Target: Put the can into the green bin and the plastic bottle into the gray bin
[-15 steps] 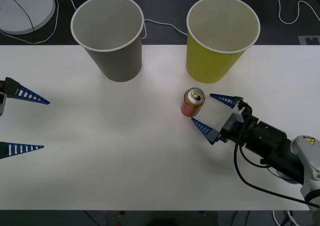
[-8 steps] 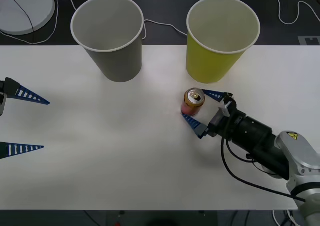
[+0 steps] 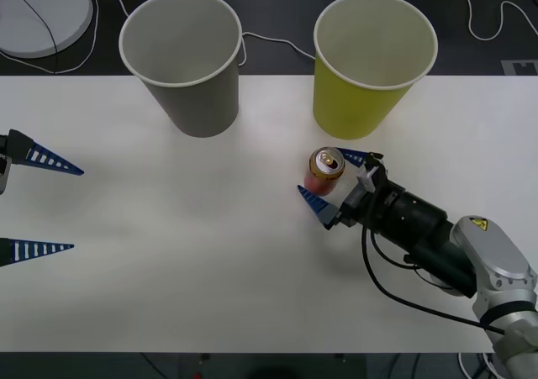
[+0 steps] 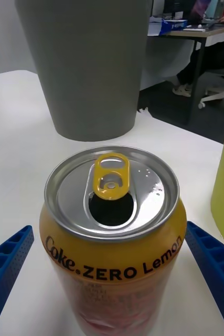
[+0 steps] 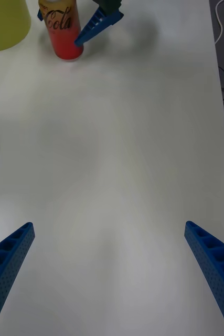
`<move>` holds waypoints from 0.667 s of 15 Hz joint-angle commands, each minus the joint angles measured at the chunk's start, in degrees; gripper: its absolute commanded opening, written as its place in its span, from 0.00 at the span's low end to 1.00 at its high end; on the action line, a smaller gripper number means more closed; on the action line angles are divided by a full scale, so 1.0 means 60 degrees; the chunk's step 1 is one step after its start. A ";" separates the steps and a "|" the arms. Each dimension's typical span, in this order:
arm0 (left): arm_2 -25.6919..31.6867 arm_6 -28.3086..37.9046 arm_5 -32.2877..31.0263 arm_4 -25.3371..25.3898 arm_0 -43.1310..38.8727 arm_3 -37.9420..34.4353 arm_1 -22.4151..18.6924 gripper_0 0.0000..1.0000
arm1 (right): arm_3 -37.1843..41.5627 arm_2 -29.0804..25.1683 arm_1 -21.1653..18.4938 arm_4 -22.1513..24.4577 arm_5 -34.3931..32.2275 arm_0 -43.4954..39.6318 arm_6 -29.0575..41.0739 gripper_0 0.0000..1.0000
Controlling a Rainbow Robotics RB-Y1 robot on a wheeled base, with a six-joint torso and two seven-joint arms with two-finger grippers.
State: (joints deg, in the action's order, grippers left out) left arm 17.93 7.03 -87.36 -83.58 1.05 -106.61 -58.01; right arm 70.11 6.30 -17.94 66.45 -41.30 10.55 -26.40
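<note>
The can [image 3: 325,171] stands upright on the white table [image 3: 185,261], in front of the green bin [image 3: 361,102]; it is red-orange with a silver top and a yellow tab [image 4: 110,176]. My right gripper [image 3: 320,170] is open, one blue finger on each side of the can [image 4: 112,231] with gaps showing. The gray bin [image 3: 193,93] stands at the back left, beyond the can in the right wrist view [image 4: 85,68]. At the table's left edge my left gripper [image 3: 76,209] hangs open and idle. The plastic bottle is out of view.
A round white device [image 3: 42,13] and white cables [image 3: 269,43] lie on the dark surface behind the table. Both bins stand near the table's far edge. The left wrist view looks across bare table [image 5: 117,157] to the can [image 5: 62,29].
My right gripper has slid forward and left, so its fingers now straddle the can instead of stopping short beside it. Can, bins and left arm have not moved.
</note>
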 commanded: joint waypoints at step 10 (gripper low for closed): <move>0.0000 0.0000 0.0000 0.0000 0.0000 0.0000 0.0000 1.00 | 0.0063 0.0078 -0.0115 0.0013 -0.0148 0.0030 0.0050 0.00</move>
State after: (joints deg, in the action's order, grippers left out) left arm 17.93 7.03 -87.36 -83.58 1.05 -106.61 -58.01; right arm 70.25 6.77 -18.43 66.50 -42.00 10.71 -26.25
